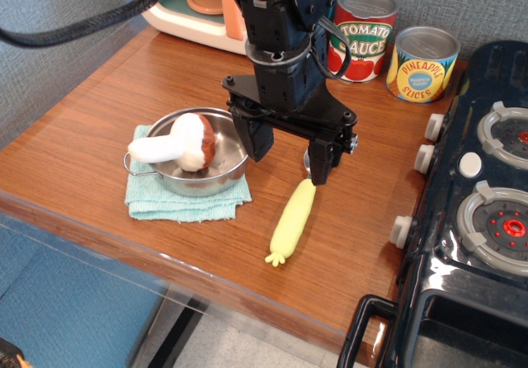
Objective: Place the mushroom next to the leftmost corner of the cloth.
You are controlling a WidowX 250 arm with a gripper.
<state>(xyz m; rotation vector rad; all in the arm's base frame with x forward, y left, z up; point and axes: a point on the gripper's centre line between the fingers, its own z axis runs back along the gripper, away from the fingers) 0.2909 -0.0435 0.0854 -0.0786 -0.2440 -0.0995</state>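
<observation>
Mushroom point(180, 144) lies on its side in the steel pot point(221, 178), which sits on the teal cloth point(157, 201); white stem rests over the pot's left rim, so its long axis runs roughly left-right, stem pointing left, reddish-brown cap toward the pot's centre. Gripper point(289, 155) hangs just right of the pot with jaws spread and empty, one finger near the pot's right rim, the other above the yellow-handled spoon point(293, 221). Judgement: mushroom not yet lifted; overhanging stem looks the likeliest grasp point.

We count one mushroom point(177, 143), one cloth point(165, 200), one steel pot point(219, 174), one yellow-handled spoon point(293, 218), and two cans point(361, 34).
</observation>
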